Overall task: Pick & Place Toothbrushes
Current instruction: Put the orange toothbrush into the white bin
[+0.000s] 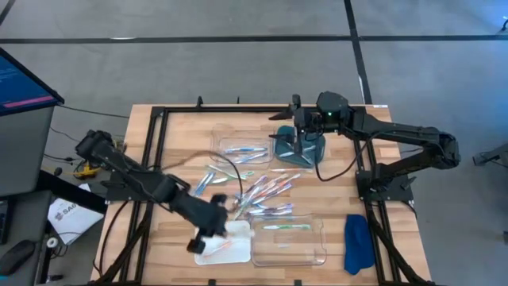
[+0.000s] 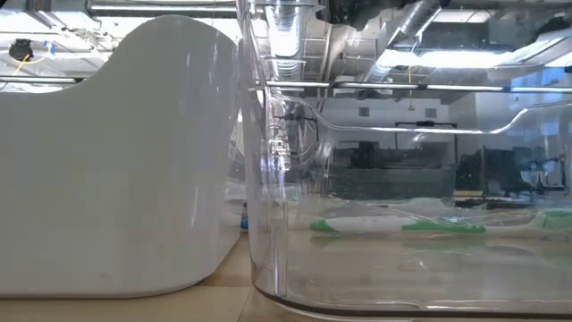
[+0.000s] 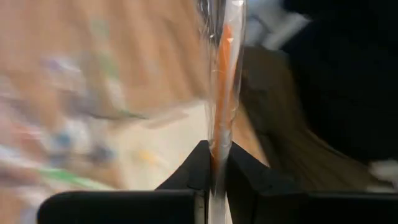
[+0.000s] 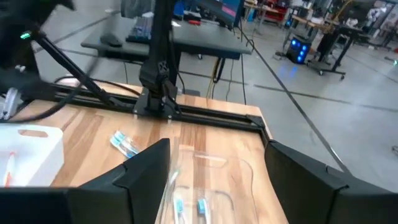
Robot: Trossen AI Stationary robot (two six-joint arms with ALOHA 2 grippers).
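Now my left gripper point(image 3: 217, 171) is clamped on an orange toothbrush point(image 3: 222, 93) in its clear wrapper, long axis running straight out from my fingers, hanging over the white tray point(image 1: 230, 242) at the table's near edge. The loose toothbrushes point(image 1: 266, 195) lie just beyond. My right gripper point(image 1: 295, 119) waits far off, jaws wide and empty. No writing is legible to me.

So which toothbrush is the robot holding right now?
The orange toothbrush in its clear wrapper. It is pinched in the shut left gripper over the white tray. The other toothbrushes lie loose on the table or in the containers.
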